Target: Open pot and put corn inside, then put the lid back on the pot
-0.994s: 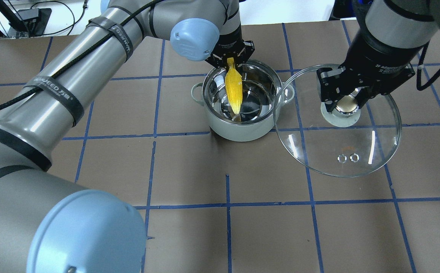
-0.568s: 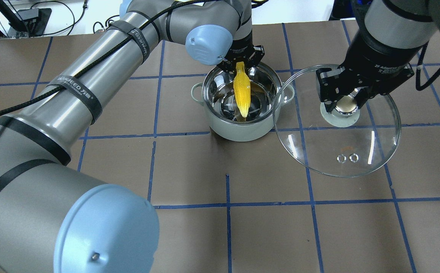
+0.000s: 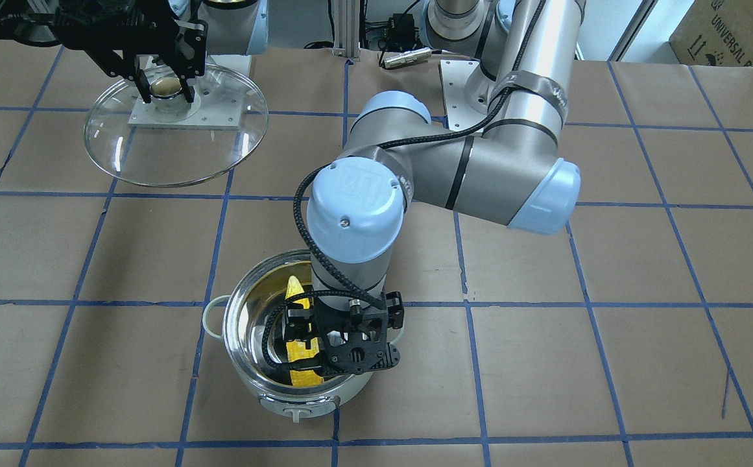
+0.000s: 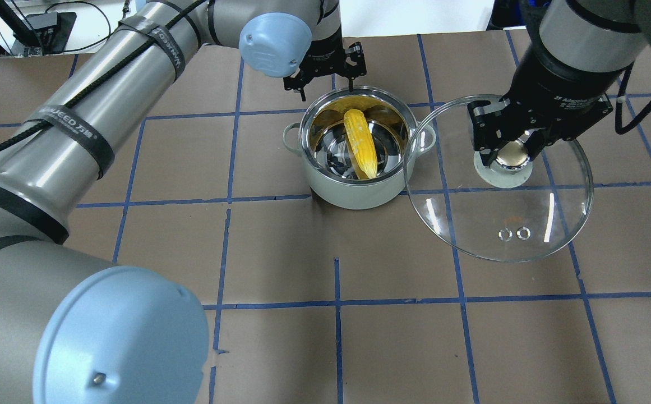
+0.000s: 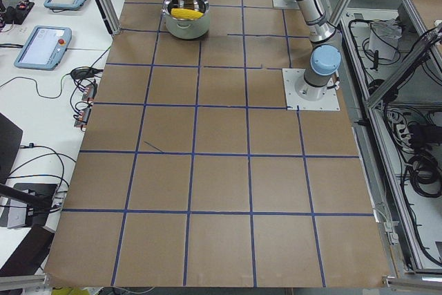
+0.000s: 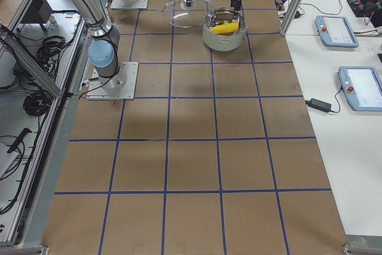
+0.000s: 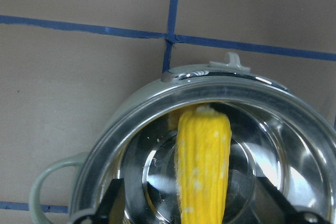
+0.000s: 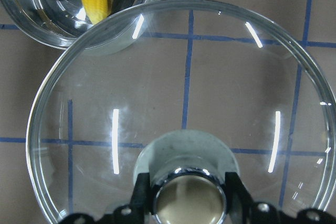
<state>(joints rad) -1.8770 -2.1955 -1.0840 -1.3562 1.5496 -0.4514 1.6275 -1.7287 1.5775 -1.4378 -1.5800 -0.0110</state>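
- The left gripper (image 4: 327,88) was seen with its jaws spread wide and nothing between them, poised over the far rim of the pot (image 4: 353,195).
- In the left wrist view its two dark fingers (image 7: 113,203) were shown well apart on either side of the corn (image 7: 203,166), with no contact between them and the cob.
- The corn (image 4: 359,146) was found inside the pot, laid across the shiny steel bottom, with one end toward the far wall and the other toward the near wall.
- The step of putting the corn in was therefore judged done, with the release already made.
- The right gripper (image 4: 511,147) was seen closed on the knob (image 4: 513,157) of the lid (image 4: 504,224), a finger pressed to each side of it.
- The glass lid was held level and clear of the table (image 4: 280,252), just beside the pot. In the overhead view its edge was overlapped with the pot's right handle (image 4: 427,137).
- What remained was judged to be the closing of the pot.
- For that, the left gripper would first have to be drawn up and back, away from the rim, so that the lid's path was cleared.
- The lid would then have to be carried across, centred over the rim and lowered flat before the knob was let go.
- Whether the cob lay fully below the rim could not be told for certain, so care in seating the lid was judged to be called for.
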